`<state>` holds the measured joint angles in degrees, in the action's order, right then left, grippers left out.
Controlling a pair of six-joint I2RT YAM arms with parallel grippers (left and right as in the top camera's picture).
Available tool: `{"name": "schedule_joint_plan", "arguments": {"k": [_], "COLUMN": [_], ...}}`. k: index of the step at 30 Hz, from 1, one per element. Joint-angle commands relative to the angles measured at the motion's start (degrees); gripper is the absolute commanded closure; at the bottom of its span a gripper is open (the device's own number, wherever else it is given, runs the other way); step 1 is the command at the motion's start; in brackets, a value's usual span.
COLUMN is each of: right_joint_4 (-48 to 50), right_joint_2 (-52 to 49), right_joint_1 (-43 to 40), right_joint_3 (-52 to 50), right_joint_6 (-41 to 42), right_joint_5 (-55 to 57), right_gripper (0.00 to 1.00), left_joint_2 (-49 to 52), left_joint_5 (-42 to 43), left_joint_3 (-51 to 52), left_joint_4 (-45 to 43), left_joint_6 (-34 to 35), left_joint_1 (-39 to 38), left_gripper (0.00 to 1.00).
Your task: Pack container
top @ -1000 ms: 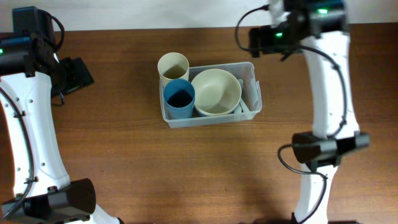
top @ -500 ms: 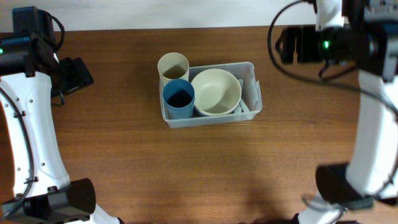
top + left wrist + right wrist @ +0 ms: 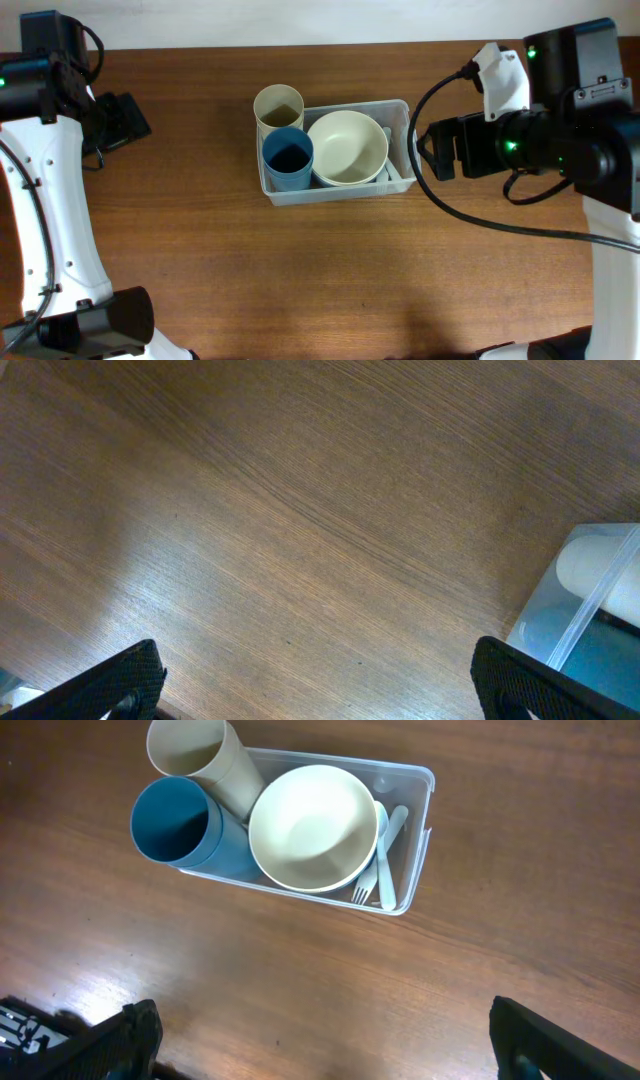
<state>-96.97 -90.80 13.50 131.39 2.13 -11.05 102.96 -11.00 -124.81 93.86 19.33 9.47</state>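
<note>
The clear plastic container (image 3: 403, 108) stands mid-table. It holds a cream bowl (image 3: 347, 147), a blue cup (image 3: 288, 158), a cream cup (image 3: 278, 108) leaning at its far left corner, and a pale fork and spoon (image 3: 397, 163) along its right end. The right wrist view shows the container (image 3: 417, 848), bowl (image 3: 312, 827), blue cup (image 3: 175, 820), cream cup (image 3: 190, 750) and cutlery (image 3: 385, 850). My right gripper (image 3: 437, 150) (image 3: 330, 1050) is open and empty, high up to the container's right. My left gripper (image 3: 120, 120) (image 3: 325, 690) is open and empty over bare table, far left of the container (image 3: 590, 610).
The brown wooden table (image 3: 300, 270) runs to a pale far edge (image 3: 300, 42). The white arm links (image 3: 45, 230) stand at the left and the right arm body (image 3: 570, 140) hangs over the right side.
My right arm has swung from the far edge toward the front and risen nearer the camera, now beside the container's right end. The left arm and the container's contents have not moved.
</note>
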Motion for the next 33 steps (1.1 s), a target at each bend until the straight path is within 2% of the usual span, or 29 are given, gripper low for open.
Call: {"name": "schedule_joint_plan", "arguments": {"k": [1, 11, 15, 18, 20, 27, 33], "right_joint_4": [-0.4, -0.3, -0.3, 2.1, 7.4, 34.4, 57.5], "right_joint_2": [0.8, 9.5, 15.2, 21.8, 27.0, 46.4, 62.2], "right_joint_1": [0.4, 0.4, 0.3, 0.2, -0.9, -7.3, -8.3], "right_joint_3": [-0.3, -0.9, -6.4, -15.8, -23.8, -56.5, -83.7], "right_joint_6": [-0.1, 0.1, 0.3, 0.3, 0.0, -0.5, -4.3], "right_joint_5": [1.7, 6.6, 10.1, 12.7, 13.4, 13.2, 13.1], "right_gripper": [0.01, 0.01, 0.01, 0.01, 0.01, 0.01, 0.01], "left_joint_2": [-1.4, -1.4, -1.4, -1.4, -1.4, -1.4, -1.4], "left_joint_5": [-0.6, -0.6, -0.6, -0.6, -0.6, -0.6, -0.6], "left_joint_3": [-1.0, -1.0, -1.0, -1.0, -1.0, -1.0, -1.0], "left_joint_4": [0.1, 0.1, 0.1, 0.1, 0.1, 0.1, 0.1], "left_joint_6": [0.6, 0.6, 0.6, 0.6, 0.6, 0.6, 0.6], "left_joint_1": [0.2, 0.2, 0.2, 0.2, 0.2, 0.2, 0.2], "left_gripper": [0.00, 0.00, 0.00, 0.00, 0.00, 0.00, 0.00]}}
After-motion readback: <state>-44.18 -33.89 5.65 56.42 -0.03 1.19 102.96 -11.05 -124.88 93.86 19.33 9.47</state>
